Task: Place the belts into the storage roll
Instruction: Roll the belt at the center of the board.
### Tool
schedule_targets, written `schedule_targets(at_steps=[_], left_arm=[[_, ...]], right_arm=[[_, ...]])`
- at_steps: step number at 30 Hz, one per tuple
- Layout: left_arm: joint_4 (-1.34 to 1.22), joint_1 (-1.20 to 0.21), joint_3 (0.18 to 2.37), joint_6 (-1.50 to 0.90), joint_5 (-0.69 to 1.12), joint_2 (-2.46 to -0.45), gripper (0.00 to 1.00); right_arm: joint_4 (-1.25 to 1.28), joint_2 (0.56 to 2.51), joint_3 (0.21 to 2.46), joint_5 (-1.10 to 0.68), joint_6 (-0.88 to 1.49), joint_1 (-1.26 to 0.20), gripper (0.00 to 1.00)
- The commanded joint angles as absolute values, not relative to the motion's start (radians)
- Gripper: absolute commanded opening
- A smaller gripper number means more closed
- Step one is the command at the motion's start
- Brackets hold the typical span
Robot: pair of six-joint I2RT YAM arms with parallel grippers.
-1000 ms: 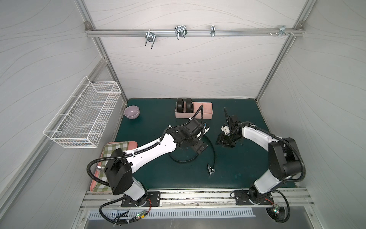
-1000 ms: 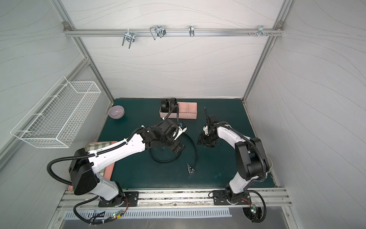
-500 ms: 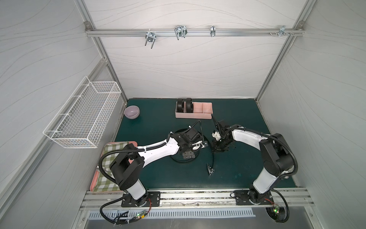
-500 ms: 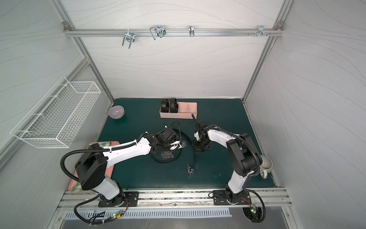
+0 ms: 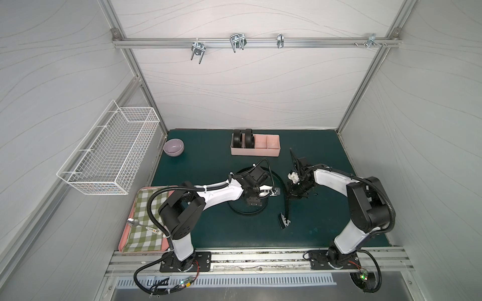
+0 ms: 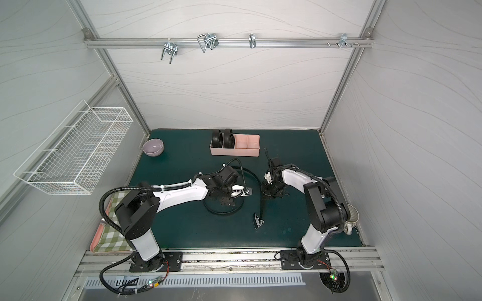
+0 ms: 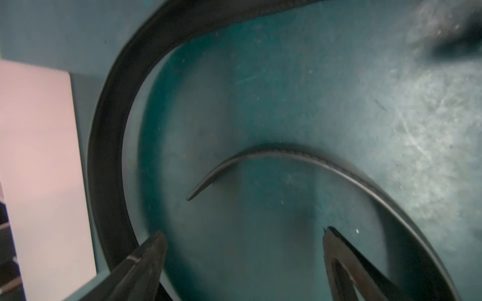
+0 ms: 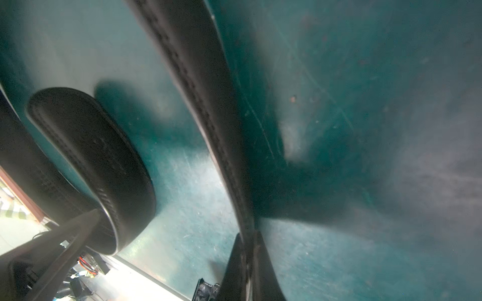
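The storage roll (image 5: pixel 271 142) (image 6: pixel 250 142) is a pale pink divided tray at the back of the mat, also in the left wrist view (image 7: pixel 39 156). Two coiled belts (image 5: pixel 243 139) stand in its left compartments. A third belt (image 5: pixel 245 213) (image 6: pixel 221 213) lies in a loose loop mid-mat, its buckle (image 5: pixel 284 222) nearer the front. My right gripper (image 5: pixel 292 192) (image 8: pixel 247 250) is shut on this belt's strap (image 8: pixel 198 91), low at the mat. My left gripper (image 5: pixel 254 201) (image 7: pixel 242 234) hangs open over the loop, with nothing between its fingers (image 7: pixel 146 260).
A purple bowl (image 5: pixel 173 147) sits back left. A white wire basket (image 5: pixel 112 151) hangs on the left wall. A pink tray with a green checked cloth (image 5: pixel 146 224) and a spoon (image 5: pixel 135 222) lies front left. A cup (image 6: pixel 352 216) stands behind the right arm.
My right gripper has closed on the loose belt's strap. Both arms shifted a little over the loop. Both have moved right in the last half second, as has the belt's buckle end.
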State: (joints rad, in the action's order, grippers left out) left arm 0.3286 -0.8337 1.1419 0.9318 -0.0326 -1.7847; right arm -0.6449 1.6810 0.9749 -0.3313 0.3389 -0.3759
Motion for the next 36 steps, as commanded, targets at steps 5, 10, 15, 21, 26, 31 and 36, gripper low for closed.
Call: schedule_targets(at_steps=[5, 10, 15, 21, 26, 31, 36], left_arm=[[0.286, -0.829, 1.241, 1.006, 0.097, -1.865, 0.87], [0.337, -0.829, 1.287, 1.010, 0.150, -1.932, 0.73], [0.368, -0.830, 1.300, 0.994, 0.184, -1.962, 0.47], [0.382, -0.824, 1.295, 0.975, 0.167, -1.969, 0.03], [0.385, -0.792, 1.247, 0.898, 0.107, -1.935, 0.00], [0.385, -0.749, 1.206, 0.683, -0.006, -1.882, 0.00], [0.477, -0.721, 1.234, 0.424, -0.188, -1.882, 0.00]], right_arm=[[-0.656, 1.687, 0.977, -0.387, 0.299, -0.343, 0.05], [-0.651, 1.686, 0.973, -0.407, 0.299, -0.332, 0.05], [-0.642, 1.687, 0.964, -0.422, 0.302, -0.324, 0.05], [-0.642, 1.686, 0.962, -0.430, 0.304, -0.315, 0.05], [-0.664, 1.671, 0.981, -0.417, 0.303, -0.293, 0.05], [-0.710, 1.652, 1.034, -0.345, 0.303, -0.278, 0.05], [-0.783, 1.644, 1.095, -0.256, 0.285, -0.274, 0.05]])
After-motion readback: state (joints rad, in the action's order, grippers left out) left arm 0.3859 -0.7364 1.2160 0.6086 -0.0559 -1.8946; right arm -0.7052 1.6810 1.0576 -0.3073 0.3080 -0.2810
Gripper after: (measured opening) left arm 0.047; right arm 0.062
